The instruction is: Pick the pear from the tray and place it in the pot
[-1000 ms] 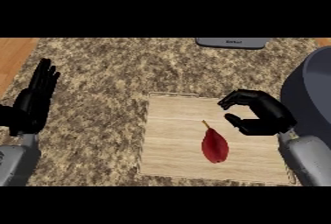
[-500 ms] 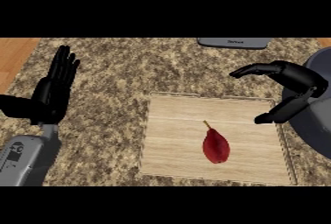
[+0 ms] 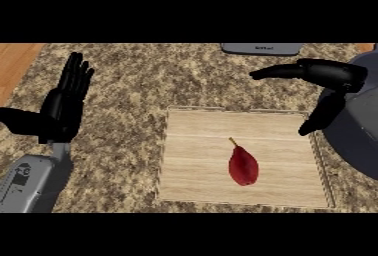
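A: Lying on its side near the middle of the wooden tray (image 3: 199,150), the pear (image 3: 244,167) is dark red, with its thin stem pointing to the far side and its fat end toward the near edge. Nothing touches it.

B: How would it handle, do you reckon?

A: Light and stiff, I'd judge, with a smooth skin that may slip and a rounded body that may roll. I'd take it across the broad belly, thumb one side and fingers the other, and leave the stem alone.

B: And the hands?

A: The right hand (image 3: 328,80) hangs over the tray's far right corner, thumb and fingers spread wide apart, holding nothing and well above the fruit. The left hand (image 3: 63,107) rests at the left over the tabletop (image 3: 133,80), fingers straight and up, also empty.

B: Room to move?

A: Plenty over the tray; it has only a low rim, so a descent from above looks clear. The pot (image 3: 362,135) sits just beside the tray's right edge, partly out of view, so its opening can't be made out. The wall looks tall, so I'd lift well up before swinging right. A grey object (image 3: 262,48) lies at the far edge, well out of the way.
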You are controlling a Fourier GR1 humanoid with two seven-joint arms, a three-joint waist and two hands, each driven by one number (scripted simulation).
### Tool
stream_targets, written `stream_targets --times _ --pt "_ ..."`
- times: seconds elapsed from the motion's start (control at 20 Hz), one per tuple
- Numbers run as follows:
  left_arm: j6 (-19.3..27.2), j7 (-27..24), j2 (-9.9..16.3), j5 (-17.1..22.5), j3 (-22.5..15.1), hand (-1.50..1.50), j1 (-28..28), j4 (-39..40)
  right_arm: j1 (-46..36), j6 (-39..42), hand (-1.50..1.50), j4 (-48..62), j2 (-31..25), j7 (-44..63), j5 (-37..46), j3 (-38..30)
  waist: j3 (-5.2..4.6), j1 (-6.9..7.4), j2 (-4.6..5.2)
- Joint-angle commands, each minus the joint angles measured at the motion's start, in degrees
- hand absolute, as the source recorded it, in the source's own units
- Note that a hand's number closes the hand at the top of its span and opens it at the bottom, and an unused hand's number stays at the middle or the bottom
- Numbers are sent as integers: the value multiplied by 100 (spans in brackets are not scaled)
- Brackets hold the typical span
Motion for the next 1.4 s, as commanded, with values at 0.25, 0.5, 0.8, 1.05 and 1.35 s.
stream_targets --times 0.25,0.5,0.8,1.05,1.35 --pt "146 274 -76 -95 -6 0 235 -401 -741 707 -150 181 353 -321 817 913 -9 -166 -63" --pt "16 159 -23 -82 258 0 126 -123 -475 503 -150 76 759 155 1072 1202 -10 -263 -69" --pt "91 374 -95 -252 204 0 119 -342 -303 568 -150 235 819 188 1414 1370 -7 -268 -70" --pt "-92 113 -115 -273 368 0 363 -251 184 524 -150 -417 858 299 1453 1305 -9 -328 -89" --pt "-8 550 -107 -341 461 0 252 -511 71 647 -150 -457 1072 245 1565 1079 -9 -315 -98"
